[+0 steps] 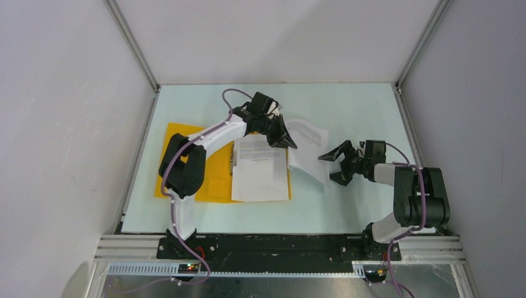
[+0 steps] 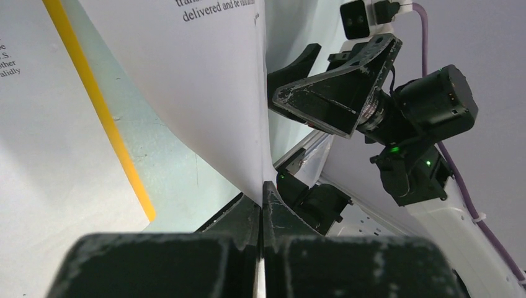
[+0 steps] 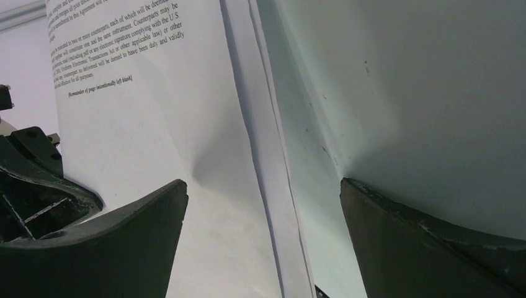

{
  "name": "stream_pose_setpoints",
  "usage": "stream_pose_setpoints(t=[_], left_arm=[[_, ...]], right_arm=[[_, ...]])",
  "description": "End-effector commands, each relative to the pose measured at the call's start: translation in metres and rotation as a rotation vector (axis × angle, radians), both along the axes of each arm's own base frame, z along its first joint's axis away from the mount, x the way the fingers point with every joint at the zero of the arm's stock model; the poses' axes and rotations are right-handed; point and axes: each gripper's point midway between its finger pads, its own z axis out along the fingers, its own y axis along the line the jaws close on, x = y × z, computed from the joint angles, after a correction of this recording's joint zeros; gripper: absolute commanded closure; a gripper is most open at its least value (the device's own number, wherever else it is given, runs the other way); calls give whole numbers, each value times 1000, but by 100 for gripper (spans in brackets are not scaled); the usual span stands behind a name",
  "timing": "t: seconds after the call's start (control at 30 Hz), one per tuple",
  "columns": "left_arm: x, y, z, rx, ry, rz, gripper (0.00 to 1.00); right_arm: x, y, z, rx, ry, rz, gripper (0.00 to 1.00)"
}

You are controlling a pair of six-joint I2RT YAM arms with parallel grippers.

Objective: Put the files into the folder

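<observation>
Files sheet point(image 3: 142, 143), clamped by left gripper point(image 2: 261, 202), reads "Remainder of page intentionally left blank" in R-wrist view only; right gripper point(image 3: 262, 185) jaws apart.

Overhead view, close wrist views sharing sheet point(image 2: 205, 93)

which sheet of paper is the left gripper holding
The curled sheet right of the orange folder, pinched at its edge by the left gripper; the other sheet lies flat on that open folder.
</observation>
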Motion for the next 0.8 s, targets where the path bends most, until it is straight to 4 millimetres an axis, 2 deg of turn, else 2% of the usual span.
stream_pose_setpoints(t=[0.0,0.17,0.37,0.53,0.77], left_arm=[[-4,-3,42,-91,-39,-21,100],[-8,-2,37,-90,-29,-23,100],[-14,2,29,-81,-16,-24,100],[-21,8,16,-63,-1,-28,100],[-36,18,-9,-18,28,-48,100]], right_arm=[[-16,5,-30,-16,113,-9,1],[-12,28,-14,83,80,18,1],[-11,34,-3,151,57,1,4],[-12,34,5,188,18,-12,15],[-13,35,13,170,-37,3,41]])
